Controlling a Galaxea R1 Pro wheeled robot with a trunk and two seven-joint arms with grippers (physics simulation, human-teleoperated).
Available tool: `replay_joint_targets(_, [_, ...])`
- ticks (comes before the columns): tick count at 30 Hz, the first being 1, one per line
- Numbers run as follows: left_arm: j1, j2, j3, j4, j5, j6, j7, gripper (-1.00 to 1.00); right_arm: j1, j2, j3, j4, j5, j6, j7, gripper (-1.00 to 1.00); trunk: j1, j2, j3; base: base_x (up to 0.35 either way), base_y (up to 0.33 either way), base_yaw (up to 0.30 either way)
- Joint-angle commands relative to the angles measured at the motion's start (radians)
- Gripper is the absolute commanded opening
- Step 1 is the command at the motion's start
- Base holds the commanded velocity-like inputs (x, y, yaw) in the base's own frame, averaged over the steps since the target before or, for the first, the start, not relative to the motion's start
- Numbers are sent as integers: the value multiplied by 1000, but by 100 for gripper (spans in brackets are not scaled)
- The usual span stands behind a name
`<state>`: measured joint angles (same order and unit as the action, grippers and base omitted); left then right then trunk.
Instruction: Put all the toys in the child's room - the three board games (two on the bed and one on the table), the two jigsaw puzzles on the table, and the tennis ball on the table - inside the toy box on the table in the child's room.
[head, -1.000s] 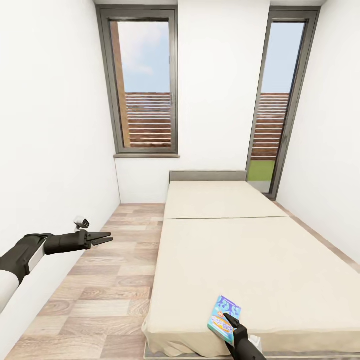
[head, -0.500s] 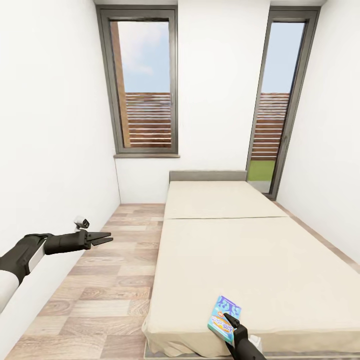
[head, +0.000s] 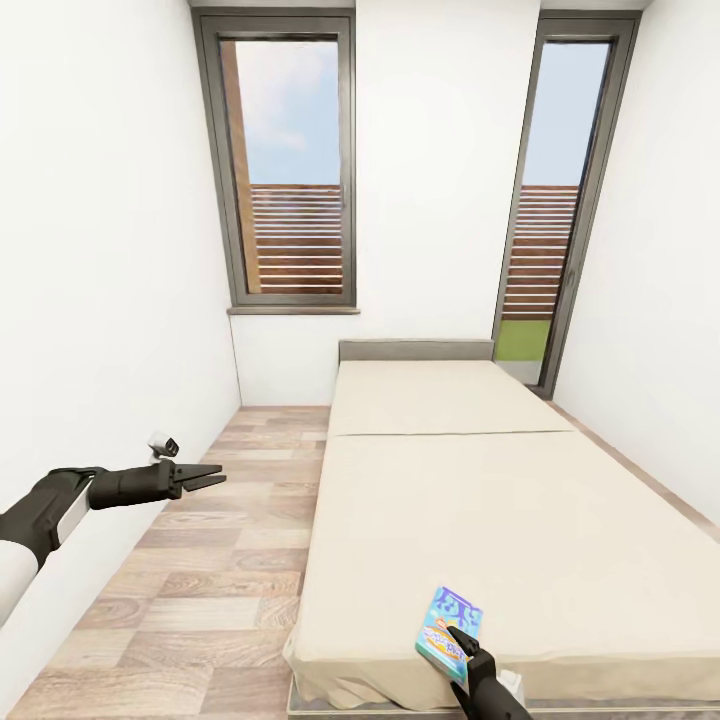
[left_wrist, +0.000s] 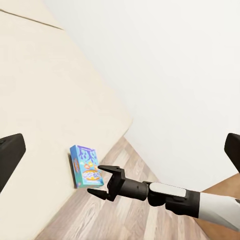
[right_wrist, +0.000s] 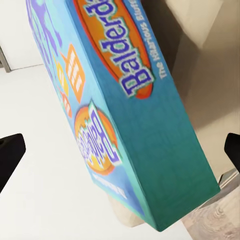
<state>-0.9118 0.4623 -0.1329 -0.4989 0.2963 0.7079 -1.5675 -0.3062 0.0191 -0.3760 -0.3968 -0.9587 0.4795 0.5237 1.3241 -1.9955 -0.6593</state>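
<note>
While resting on bed (head: 500, 500), board game (head: 449, 636) at open right pincer (head: 462, 643).

Ahead of me, tall grey-framed window (head: 290, 170), glazed door (head: 560, 200), white walls (head: 100, 250), wood-plank floor (head: 200, 560)

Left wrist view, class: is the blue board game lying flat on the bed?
Yes. The board game lies flat at the bed edge, beside the right end effector.
</note>
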Motion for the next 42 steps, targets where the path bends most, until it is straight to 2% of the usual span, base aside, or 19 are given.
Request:
replay_joint_targets(1, [-1, 2, -7, 0, 5, 11, -3, 100, -1, 1, -6, -1, -5, 8, -1, 100, 0, -1, -1, 0, 0, 0])
replay_joint_targets(42, [-1, 1, -7, 0, 6, 10, -3, 100, -1, 1, -4, -6, -5, 8, -1, 100, 0, -1, -1, 6, 0, 0])
